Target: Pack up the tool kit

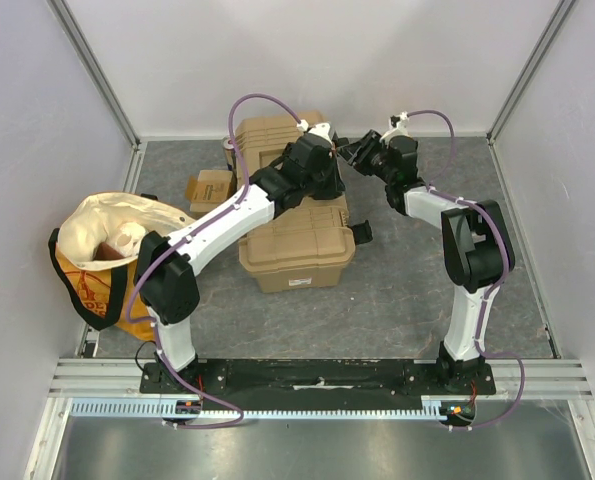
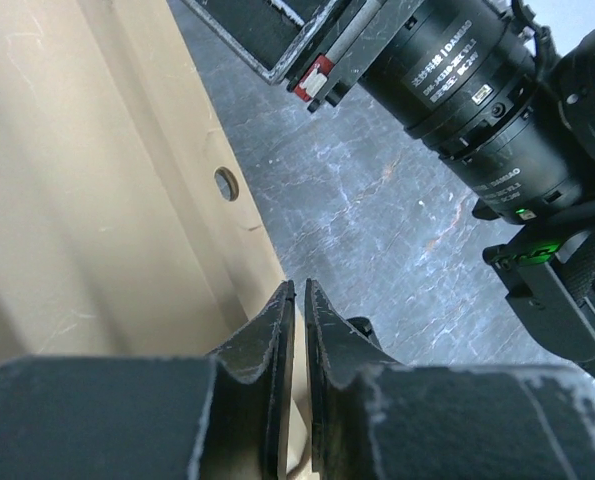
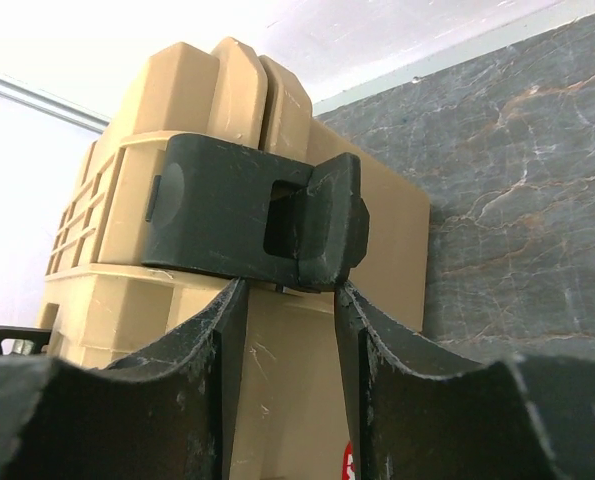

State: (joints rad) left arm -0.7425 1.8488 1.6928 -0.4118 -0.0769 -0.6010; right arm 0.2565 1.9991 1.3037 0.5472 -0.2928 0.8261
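The tan toolbox (image 1: 302,245) stands closed in the middle of the table, and its ribbed side fills the left of the left wrist view (image 2: 87,180). My left gripper (image 1: 327,168) is shut and empty beside the box's far right side (image 2: 299,285). My right gripper (image 1: 353,152) is open and faces the box from the right. In the right wrist view its fingertips (image 3: 289,290) touch the underside of a black latch (image 3: 257,215) that sticks out open from the side of the toolbox (image 3: 307,380). No screwdrivers or hammer are in view.
A yellow-cream cloth bag (image 1: 107,250) lies open at the left. A small cardboard box (image 1: 209,188) sits between it and the toolbox. Another black latch (image 1: 361,232) sticks out on the box's right side. My right wrist (image 2: 477,90) hangs close beside my left gripper.
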